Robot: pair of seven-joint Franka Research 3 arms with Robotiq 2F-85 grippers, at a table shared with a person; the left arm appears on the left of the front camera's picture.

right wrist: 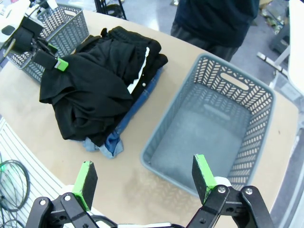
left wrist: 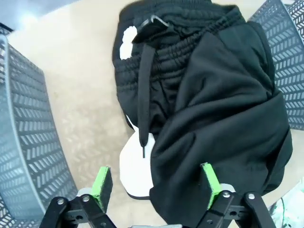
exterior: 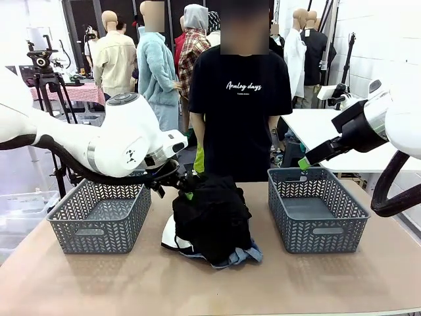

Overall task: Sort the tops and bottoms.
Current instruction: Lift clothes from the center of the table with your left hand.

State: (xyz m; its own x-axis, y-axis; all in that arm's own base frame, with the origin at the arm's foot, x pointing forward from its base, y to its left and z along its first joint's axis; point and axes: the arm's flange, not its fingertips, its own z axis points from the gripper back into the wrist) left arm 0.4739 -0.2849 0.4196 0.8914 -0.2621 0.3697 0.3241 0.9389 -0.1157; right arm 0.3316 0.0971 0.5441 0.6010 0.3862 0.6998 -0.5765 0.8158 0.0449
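The tops and bottoms lie in one heap (exterior: 210, 217) on the table between two baskets. On top are black drawstring bottoms (left wrist: 161, 57) and another black garment (left wrist: 223, 128). A white piece (left wrist: 135, 166) pokes out at the side, and blue denim (exterior: 240, 255) (right wrist: 111, 142) lies underneath. My left gripper (exterior: 187, 191) (left wrist: 155, 183) hangs open just over the heap's near-left edge, one pad above the table, the other above black cloth. Over the right basket's back rim my right gripper (exterior: 304, 163) (right wrist: 145, 175) is open and holds nothing.
A grey basket stands on each side of the heap, the left one (exterior: 99, 217) and the right one (exterior: 322, 230) (right wrist: 204, 137), with nothing in them. A person in a black printed T-shirt (exterior: 240, 92) stands at the far edge. Bare tabletop (exterior: 210, 289) runs along the front.
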